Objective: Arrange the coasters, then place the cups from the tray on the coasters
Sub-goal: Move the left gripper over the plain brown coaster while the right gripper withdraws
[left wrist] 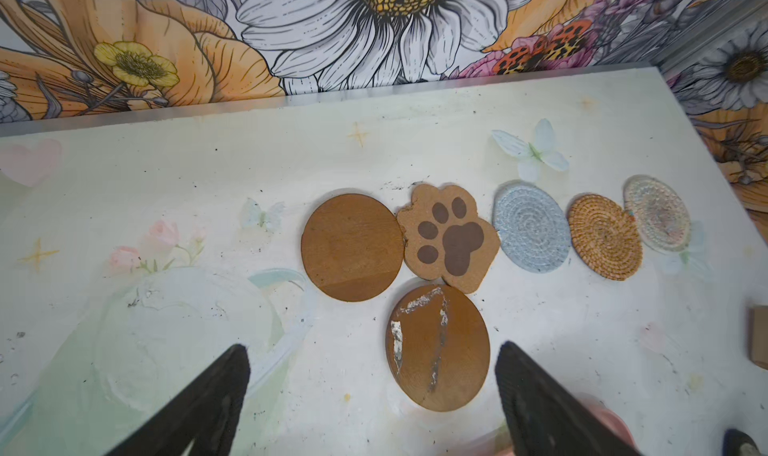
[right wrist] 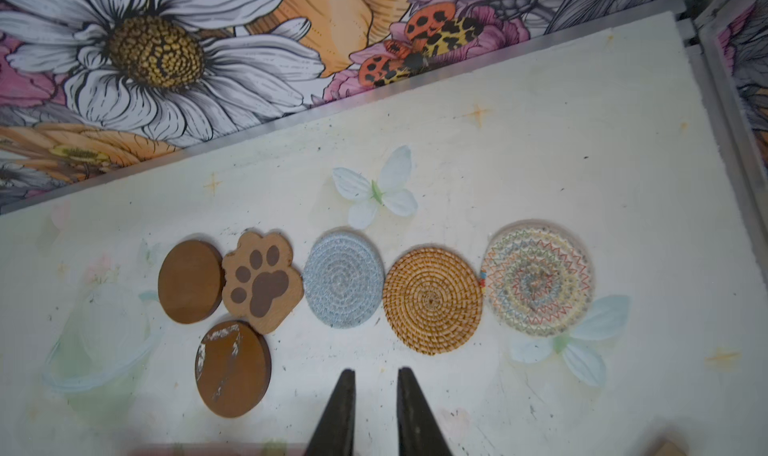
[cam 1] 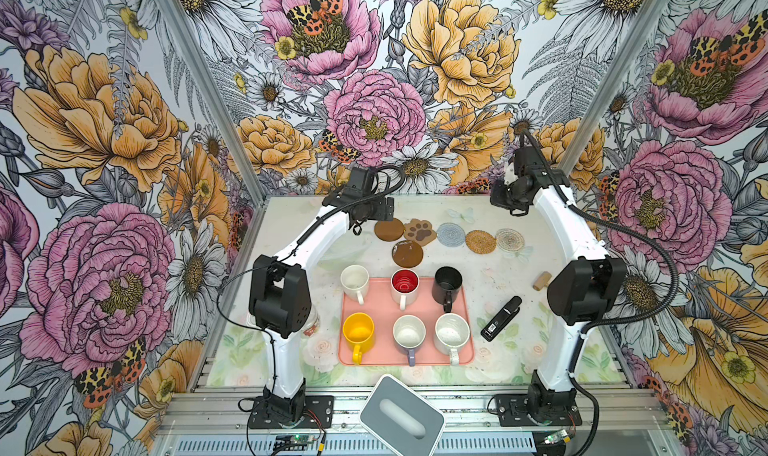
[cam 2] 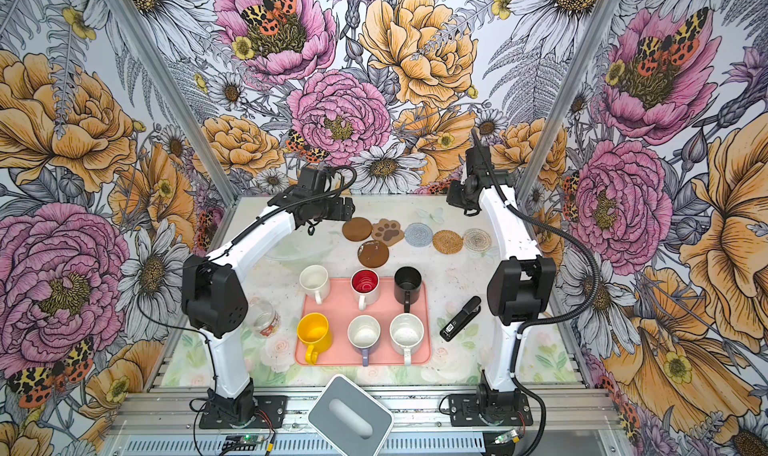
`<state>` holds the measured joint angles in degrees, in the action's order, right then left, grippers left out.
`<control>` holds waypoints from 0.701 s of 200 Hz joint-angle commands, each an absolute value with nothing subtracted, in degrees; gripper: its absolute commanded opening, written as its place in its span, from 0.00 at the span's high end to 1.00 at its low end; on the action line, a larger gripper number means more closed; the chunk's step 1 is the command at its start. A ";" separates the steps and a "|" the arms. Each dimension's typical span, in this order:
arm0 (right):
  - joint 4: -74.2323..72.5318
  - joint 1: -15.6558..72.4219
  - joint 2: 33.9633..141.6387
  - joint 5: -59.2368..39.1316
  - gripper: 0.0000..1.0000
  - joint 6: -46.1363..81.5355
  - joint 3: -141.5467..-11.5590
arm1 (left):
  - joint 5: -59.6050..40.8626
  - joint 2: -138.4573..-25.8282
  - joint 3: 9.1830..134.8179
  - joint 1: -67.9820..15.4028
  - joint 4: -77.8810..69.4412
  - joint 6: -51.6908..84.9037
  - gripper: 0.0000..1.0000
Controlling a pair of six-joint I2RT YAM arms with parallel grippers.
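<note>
Brown scuffed coaster (left wrist: 436,348) lies untouched near left gripper (left wrist: 372,348), jaws spread wide, empty; right gripper (right wrist: 376,371) jaws barely parted, gripping nothing.

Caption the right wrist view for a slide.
Right gripper, slightly open and empty, faces five coasters in a row, a sixth offset.

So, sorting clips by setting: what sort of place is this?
Probably a robot test booth: flowered walls on metal posts enclose the table, and the left arm and right arm stand on an aluminium rail.
</note>
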<state>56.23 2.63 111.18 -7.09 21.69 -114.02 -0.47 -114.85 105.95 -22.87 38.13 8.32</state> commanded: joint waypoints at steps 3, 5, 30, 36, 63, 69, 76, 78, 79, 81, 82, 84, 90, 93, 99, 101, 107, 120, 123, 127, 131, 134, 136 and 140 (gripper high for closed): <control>41.82 3.43 101.35 -8.74 0.74 28.12 -98.88 | 2.73 -121.84 115.27 -24.34 48.10 3.90 0.02; 40.84 3.50 100.53 -8.67 0.74 28.72 -97.51 | 2.62 -122.42 116.09 -24.28 48.41 3.87 0.01; 30.77 5.94 90.89 -6.96 0.69 34.35 -82.41 | 3.36 -130.06 125.56 -24.93 52.31 3.18 0.01; 28.57 6.59 88.89 -6.94 0.68 35.33 -79.40 | 3.61 -131.67 127.42 -25.05 52.96 3.12 0.01; 21.98 8.69 82.01 -5.93 0.64 39.56 -69.18 | 3.97 -136.98 133.60 -25.80 54.55 2.76 0.01; 21.10 9.02 80.80 -5.73 0.64 40.25 -67.53 | 4.25 -137.86 134.61 -26.00 54.81 2.73 0.01; 19.95 9.41 79.59 -5.47 0.63 40.99 -65.91 | 4.51 -138.81 135.56 -26.06 55.15 2.64 0.01; 19.60 9.54 79.20 -5.52 0.63 41.25 -65.26 | 4.56 -139.03 135.80 -26.03 55.19 2.64 0.01; 19.38 9.60 78.91 -5.52 0.63 41.32 -65.10 | 4.61 -139.12 135.88 -26.02 55.19 2.64 0.01; 19.02 9.70 78.66 -5.47 0.63 41.49 -64.53 | 4.65 -139.41 136.01 -26.08 55.19 2.64 0.01; 18.78 9.77 78.44 -5.50 0.63 41.62 -64.30 | 4.70 -139.49 136.12 -26.09 55.24 2.64 0.01; 18.45 9.78 78.10 -5.44 0.62 41.83 -63.73 | 4.80 -139.70 136.25 -26.10 55.21 2.64 0.01; 17.11 10.06 77.23 -5.53 0.61 42.17 -62.44 | 4.97 -140.35 136.63 -26.02 55.22 2.77 0.01; 16.71 10.14 76.96 -5.65 0.61 42.25 -61.95 | 5.01 -140.71 136.80 -26.02 55.25 2.81 0.01; 15.38 10.27 76.16 -6.12 0.61 42.44 -60.56 | 5.06 -141.39 137.24 -26.12 55.23 2.81 0.01; 15.18 10.26 75.99 -6.14 0.61 42.49 -60.25 | 5.09 -141.61 137.38 -26.11 55.20 2.81 0.01; 14.67 10.32 75.48 -6.24 0.61 42.57 -59.45 | 5.34 -142.14 137.77 -26.20 55.22 2.83 0.01; 14.40 10.37 74.61 -6.02 0.60 42.62 -58.13 | 5.99 -143.44 138.78 -26.41 55.20 2.68 0.01; 14.41 10.33 74.42 -5.91 0.60 42.58 -57.88 | 6.18 -143.73 139.11 -26.45 55.27 2.69 0.01; 14.35 10.37 74.18 -5.75 0.60 42.46 -57.64 | 6.43 -144.16 139.46 -26.51 55.20 2.72 0.01; 14.40 10.36 74.01 -5.59 0.60 42.43 -57.41 | 6.65 -144.54 139.87 -26.57 55.21 2.72 0.01; 14.39 10.37 73.88 -5.54 0.60 42.29 -57.19 | 6.82 -144.83 140.14 -26.59 55.20 2.85 0.01; 14.36 10.37 73.80 -5.54 0.60 42.30 -57.12 | 6.96 -145.02 140.28 -26.62 55.26 2.91 0.01; 14.39 10.37 73.56 -5.50 0.60 42.22 -56.99 | 7.07 -145.42 140.62 -26.67 55.25 2.92 0.01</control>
